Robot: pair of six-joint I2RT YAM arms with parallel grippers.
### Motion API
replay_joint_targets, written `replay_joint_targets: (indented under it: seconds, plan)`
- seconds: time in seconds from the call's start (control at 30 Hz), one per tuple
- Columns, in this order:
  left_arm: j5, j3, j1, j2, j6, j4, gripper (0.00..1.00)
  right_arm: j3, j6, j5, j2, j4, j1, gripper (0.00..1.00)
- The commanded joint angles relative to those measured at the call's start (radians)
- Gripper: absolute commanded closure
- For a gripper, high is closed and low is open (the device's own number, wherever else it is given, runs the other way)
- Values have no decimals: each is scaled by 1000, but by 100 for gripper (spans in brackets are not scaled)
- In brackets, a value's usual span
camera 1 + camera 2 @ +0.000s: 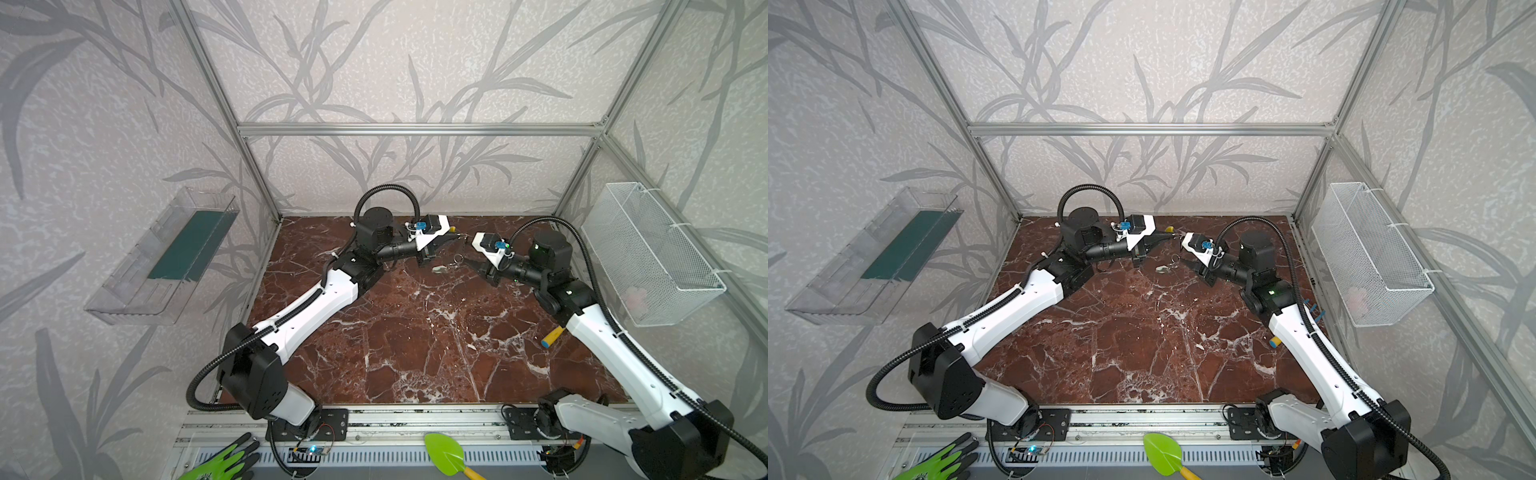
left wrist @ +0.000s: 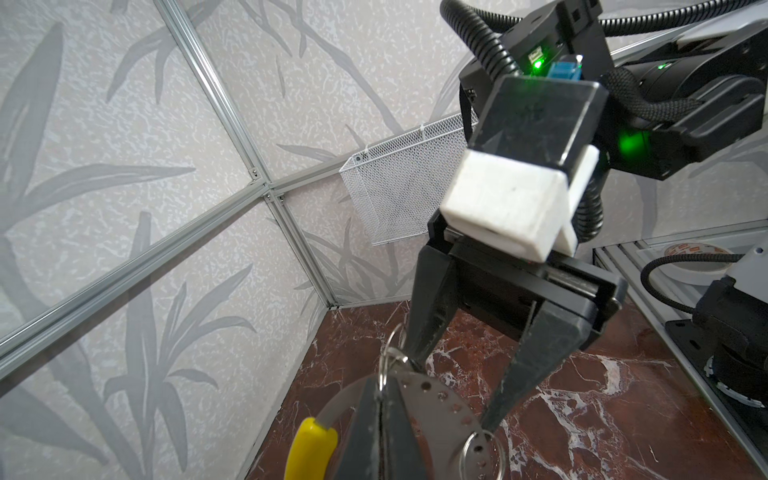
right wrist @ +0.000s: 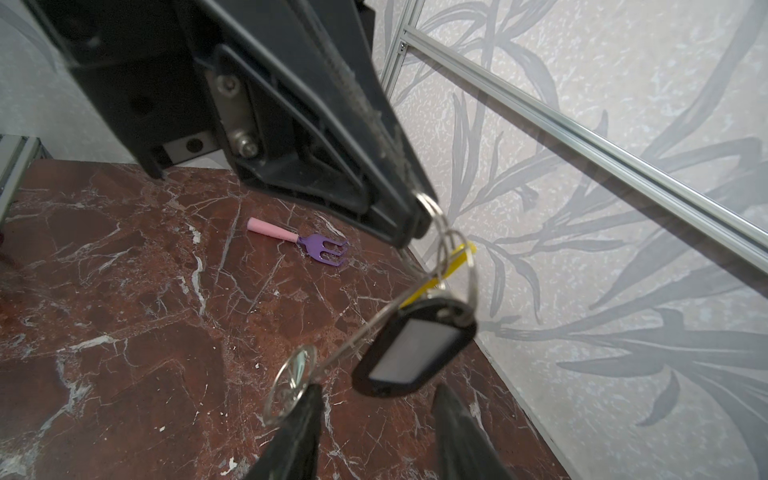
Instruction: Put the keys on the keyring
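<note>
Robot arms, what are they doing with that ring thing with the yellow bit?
The left tool is shut on the thin grey metal keyring with a yellow sleeve, holding it above the red marble table. A black plastic tag hangs from it. The right tool is open right beside it. A small purple fork with a pink handle lies on the table nearby.

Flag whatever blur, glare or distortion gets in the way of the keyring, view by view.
Left wrist view: the keyring reads clearly, though the left gripper's fingers are soft up close. Right wrist view: the black tag and right gripper's fingers are blurred; the purple fork behind is sharper. Both top views: wide-angle splays the frame posts and the keyring is tiny.
</note>
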Motion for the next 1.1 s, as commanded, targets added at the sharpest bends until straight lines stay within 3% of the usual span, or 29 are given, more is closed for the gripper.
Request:
replay_joint_targets:
  seconds: [0.0,0.23,0.73,0.97,1.07]
  plan:
    - [17,1,-1,-31,-21,48,100,13,9,16,-2,46,18,52]
    - [0,1,-3,-28,-15,31,100,-28,64,187,-24,188,53,53]
    - [-43,10,-2,-22,1,-8,100,-139,111,268,-94,346,57,53]
    - [-47,8,-2,-27,0,-13,100,-142,113,218,-94,357,57,69]
    - [-45,5,-3,-28,-14,-1,100,-142,108,193,-91,356,58,82]
